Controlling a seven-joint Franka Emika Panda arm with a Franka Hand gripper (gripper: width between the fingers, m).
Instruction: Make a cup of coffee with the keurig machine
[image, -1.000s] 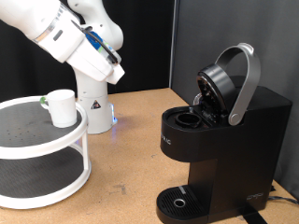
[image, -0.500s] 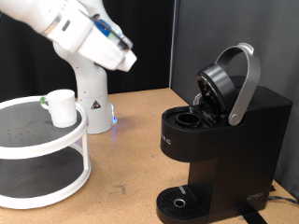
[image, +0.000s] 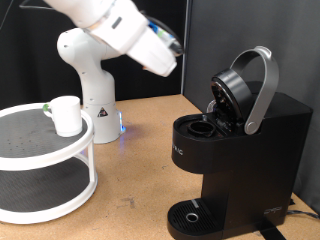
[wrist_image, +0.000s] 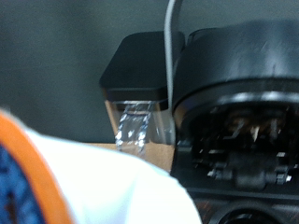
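Exterior view: the coffee maker (image: 240, 150) stands at about four o'clock on the wooden table (image: 140, 150), its lid tipped up and its pod chamber showing dark; whether anything lies inside I cannot tell. The white cup (image: 66, 115) sits on the top tier of a round white stand (image: 45, 165) at nine o'clock, its contents hidden. The arm's hand (image: 170, 45) hangs in the air at twelve o'clock, well apart from both; whether its fingers are parted or closed I cannot tell.

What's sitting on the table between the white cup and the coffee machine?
Only the robot's white base, set further back; otherwise bare table between cup and coffee machine, exterior view.
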